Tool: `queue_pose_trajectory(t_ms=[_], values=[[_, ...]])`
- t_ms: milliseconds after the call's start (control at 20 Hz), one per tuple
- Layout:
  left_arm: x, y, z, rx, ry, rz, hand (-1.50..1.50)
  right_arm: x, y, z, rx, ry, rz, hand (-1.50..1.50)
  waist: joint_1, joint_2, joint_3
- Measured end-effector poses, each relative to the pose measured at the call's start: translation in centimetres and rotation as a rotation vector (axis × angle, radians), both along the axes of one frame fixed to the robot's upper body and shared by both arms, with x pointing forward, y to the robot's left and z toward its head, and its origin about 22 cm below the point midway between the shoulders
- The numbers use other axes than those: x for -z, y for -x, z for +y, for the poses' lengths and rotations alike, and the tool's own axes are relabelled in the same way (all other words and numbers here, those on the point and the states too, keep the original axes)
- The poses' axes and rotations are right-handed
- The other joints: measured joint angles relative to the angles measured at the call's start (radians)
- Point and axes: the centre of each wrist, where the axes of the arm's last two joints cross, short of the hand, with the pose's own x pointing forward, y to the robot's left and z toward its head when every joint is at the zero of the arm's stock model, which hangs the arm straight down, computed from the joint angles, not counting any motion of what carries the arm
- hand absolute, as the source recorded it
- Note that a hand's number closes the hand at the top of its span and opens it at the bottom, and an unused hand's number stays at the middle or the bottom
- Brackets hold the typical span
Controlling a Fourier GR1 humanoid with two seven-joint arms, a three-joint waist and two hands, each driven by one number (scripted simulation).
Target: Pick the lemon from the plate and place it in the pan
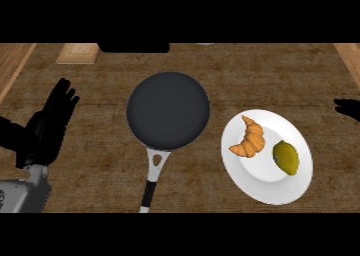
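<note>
Yellow lemon (287, 157) lies untouched on the plate (268, 186), pan (168, 110) empty; left hand (46, 131) fingers spread wide, right hand (354, 109) barely visible.

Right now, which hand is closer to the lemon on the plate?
The right hand: it shows at the view's right edge, just beyond the plate holding the lemon. The left hand rests far left, past the pan.

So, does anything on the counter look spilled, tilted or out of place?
Nothing stands out. The lemon and a croissant lie apart on the plate; the pan sits flat beside it.
</note>
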Motion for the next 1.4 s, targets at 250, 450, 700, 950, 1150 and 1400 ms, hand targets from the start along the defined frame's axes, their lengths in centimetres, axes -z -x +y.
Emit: queue_pose_trajectory(t_ms=[250, 450, 700, 950, 1150, 1400], values=[[-0.1, 0.1, -0.1, -0.002, 0.005, -0.002, 0.0, 0.5, 0.2, 2.3, -0.022, 0.18, 0.131, -1.5, -0.003, -0.001, 0.0], [0.1, 0.6, -0.5, -0.001, 0.004, 0.005, 0.0, 1.6, 1.2, 3.6, -0.04, 0.258, 0.155, -1.5, -0.007, -0.002, 0.001], [0.0, 0.6, 0.4, -0.006, 0.004, -0.002, 0.0, 1.6, 2.2, 5.7, -0.025, 0.385, 0.104, -1.5, -0.011, -0.003, 0.001], [0.6, 0.3, 0.2, -0.003, 0.004, 0.004, 0.0, 1.2, 3.6, 7.4, 0.011, 0.44, 0.048, -1.5, -0.013, -0.002, 0.001], [0.7, 0.2, -0.1, -0.002, 0.007, 0.004, 0.0, 1.9, 4.2, 9.4, 0.011, 0.42, 0.033, -1.5, -0.011, -0.002, 0.001], [0.5, 0.3, -0.3, 0.0, 0.007, -0.002, 0.0, 2.5, 3.4, 10.9, 0.035, 0.443, 0.05, -1.5, -0.007, -0.001, 0.001]])
